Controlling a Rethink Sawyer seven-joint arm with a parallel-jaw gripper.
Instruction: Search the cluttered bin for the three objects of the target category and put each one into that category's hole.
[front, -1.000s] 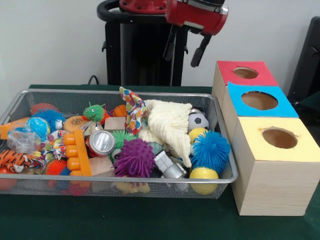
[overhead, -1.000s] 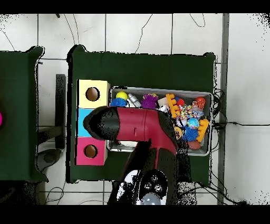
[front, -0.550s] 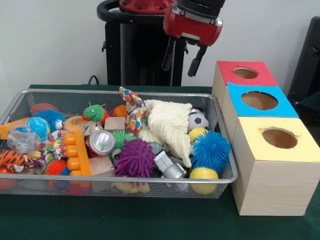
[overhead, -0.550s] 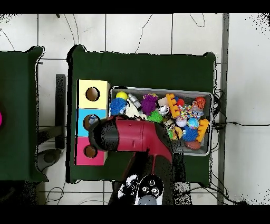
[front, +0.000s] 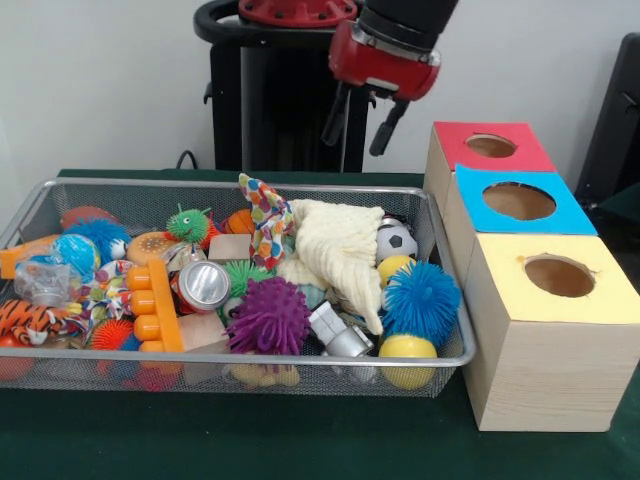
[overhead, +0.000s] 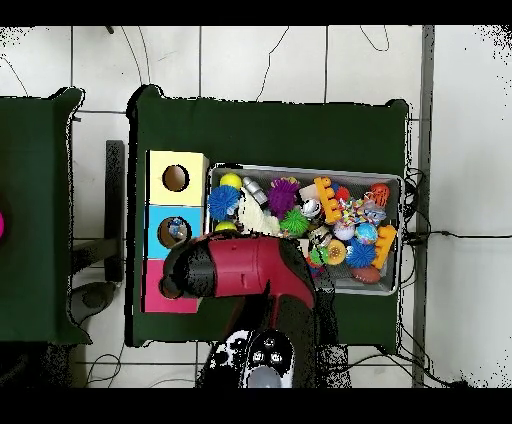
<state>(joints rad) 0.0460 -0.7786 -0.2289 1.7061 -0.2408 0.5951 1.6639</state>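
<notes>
Currently my jaws (front: 356, 124) hang open and empty, above the wire bin's (front: 300, 358) far rim, beside the red-topped box (front: 488, 146).

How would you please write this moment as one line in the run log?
gripper: open, empty, raised behind bin | wire bin: cluttered | red box, blue box, yellow box: right of bin

Looks like a robotics lab, not a home. Green cloth (front: 300, 440) over a table on a pale tiled floor (overhead: 260, 60), with loose cables (overhead: 440, 235) trailing across the tiles. Plain white wall (front: 100, 80) behind. Staged test props: wire bin (front: 440, 300) of toys beside plywood boxes (front: 545, 375) with coloured tops.
</notes>
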